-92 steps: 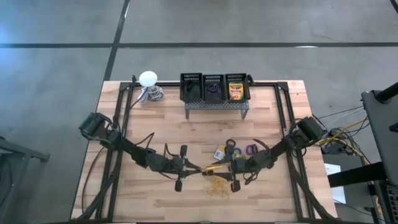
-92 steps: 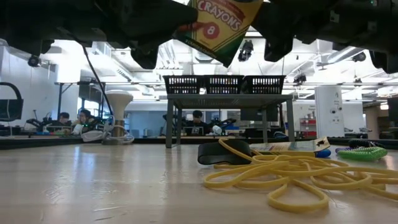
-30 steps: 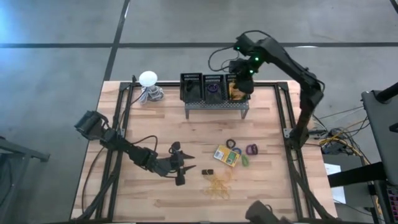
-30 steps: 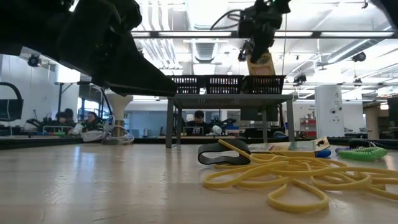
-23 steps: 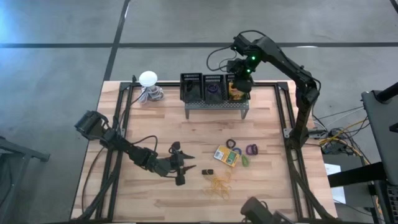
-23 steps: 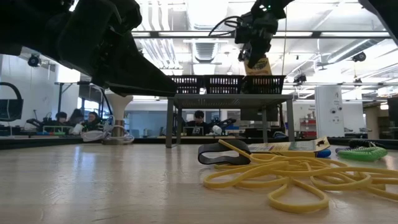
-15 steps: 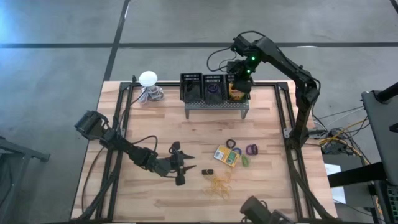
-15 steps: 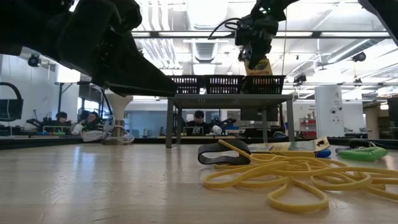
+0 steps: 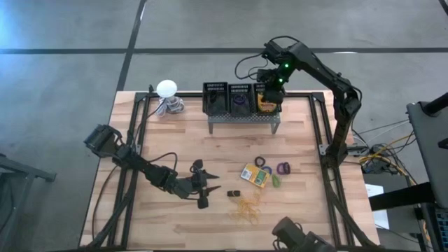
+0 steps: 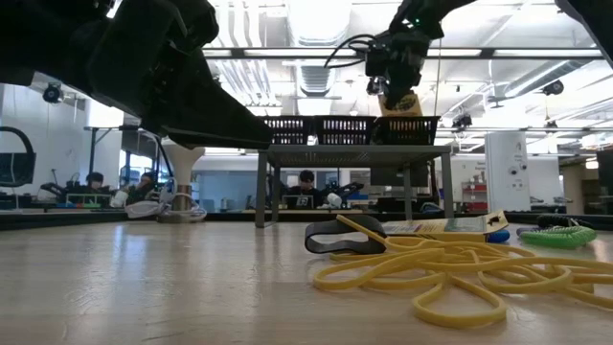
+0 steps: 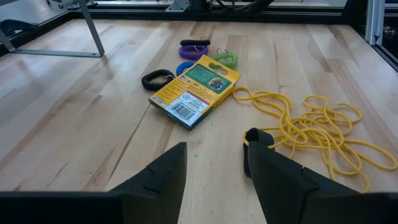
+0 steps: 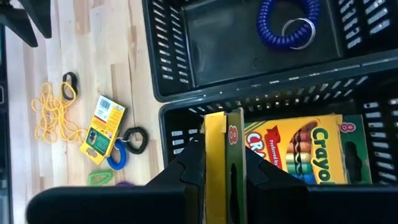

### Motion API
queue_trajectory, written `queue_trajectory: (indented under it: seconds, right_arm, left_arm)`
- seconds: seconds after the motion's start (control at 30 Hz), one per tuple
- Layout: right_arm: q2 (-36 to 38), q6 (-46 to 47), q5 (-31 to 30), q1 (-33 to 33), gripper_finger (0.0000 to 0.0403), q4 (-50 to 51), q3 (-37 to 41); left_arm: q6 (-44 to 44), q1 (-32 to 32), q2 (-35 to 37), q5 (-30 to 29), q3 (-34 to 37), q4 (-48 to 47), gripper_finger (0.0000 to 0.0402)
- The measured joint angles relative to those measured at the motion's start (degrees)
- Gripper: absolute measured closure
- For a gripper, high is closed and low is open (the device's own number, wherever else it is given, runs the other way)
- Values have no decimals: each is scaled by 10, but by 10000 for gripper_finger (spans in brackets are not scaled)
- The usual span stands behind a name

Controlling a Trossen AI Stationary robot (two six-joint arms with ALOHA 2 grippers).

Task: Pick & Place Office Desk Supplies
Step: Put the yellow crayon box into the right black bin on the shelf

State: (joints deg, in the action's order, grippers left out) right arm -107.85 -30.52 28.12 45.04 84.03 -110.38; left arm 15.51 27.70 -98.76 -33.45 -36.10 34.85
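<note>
Left gripper (image 9: 208,189): held low over the table, fingers parted, nothing gripped.
Rubber bands (image 9: 246,207): a loose yellow tangle lying just ahead of the left gripper.
Loose crayon box (image 9: 255,176): lying flat on the wood beyond the bands, coiled rings at its far side.
Right gripper (image 9: 269,98): poised above the end bin (image 12: 292,118), fingers closed on a crayon box (image 12: 224,155) held edge-on.
Second box (image 12: 305,146): lying in that bin, beneath the gripper.
Blue coil (image 12: 287,25): seen in the neighbouring bin.
</note>
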Motion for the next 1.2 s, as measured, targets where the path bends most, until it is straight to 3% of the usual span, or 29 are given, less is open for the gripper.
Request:
queue_trajectory:
  seconds: [0.13,0.3,0.47,0.53,0.73,1.2]
  right_arm:
    - [-1,23,-5,10,357,-10,1]
    - [-4,36,-26,21,310,-19,-4]
    - [-3,35,-141,20,268,-59,-6]
    - [-1,34,-159,20,260,-81,-6]
    - [20,22,-162,13,255,-147,-6]
    - [37,-2,-163,-4,255,-124,30]
  left_arm:
    - [0,0,0,0,0,0,229]
    - [0,0,0,0,0,0,229]
    - [0,0,0,0,0,0,229]
    - [0,0,0,0,0,0,229]
    - [0,0,0,0,0,0,229]
    - [2,0,0,0,0,-1,229]
